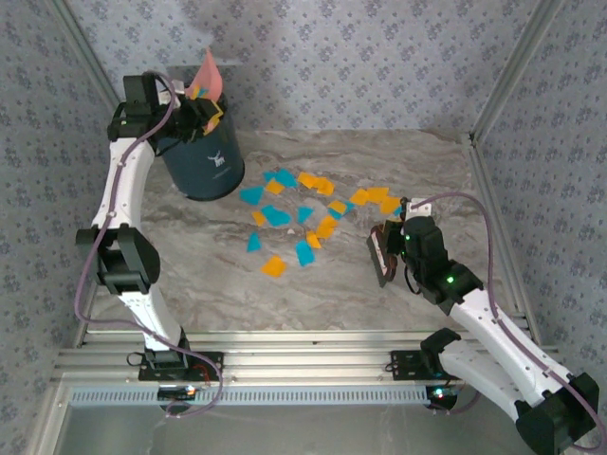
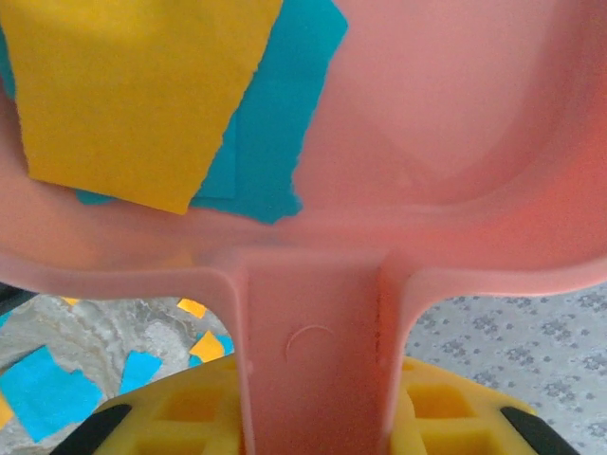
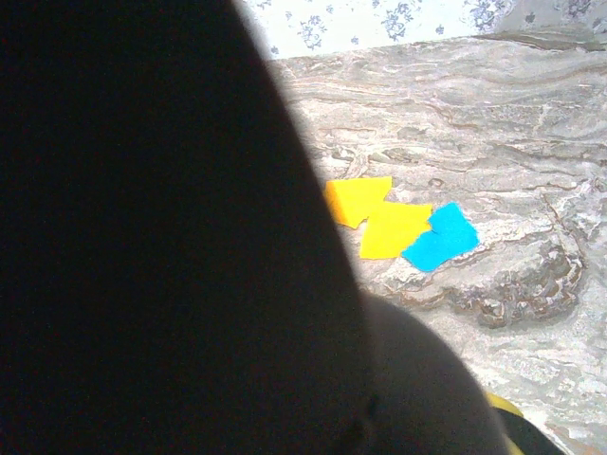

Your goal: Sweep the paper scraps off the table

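Several orange and teal paper scraps (image 1: 294, 213) lie scattered over the middle of the marble table (image 1: 398, 161). My left gripper (image 1: 194, 112) is shut on the handle (image 2: 318, 360) of a pink dustpan (image 1: 208, 76), which is tipped up over a dark blue bin (image 1: 204, 161). In the left wrist view, an orange scrap (image 2: 133, 95) and a teal scrap (image 2: 275, 133) rest in the pan, and my yellow fingers (image 2: 180, 417) clamp the handle. My right gripper (image 1: 389, 248) is shut on a dark brush (image 1: 381, 256), above the table right of the scraps. That brush (image 3: 161, 237) hides its jaws.
Wallpapered walls and aluminium rails (image 1: 285, 365) enclose the table. Three scraps (image 3: 398, 226) lie close beside the brush. Bare table stretches along the front edge (image 1: 285, 303) and to the far right (image 1: 446, 171).
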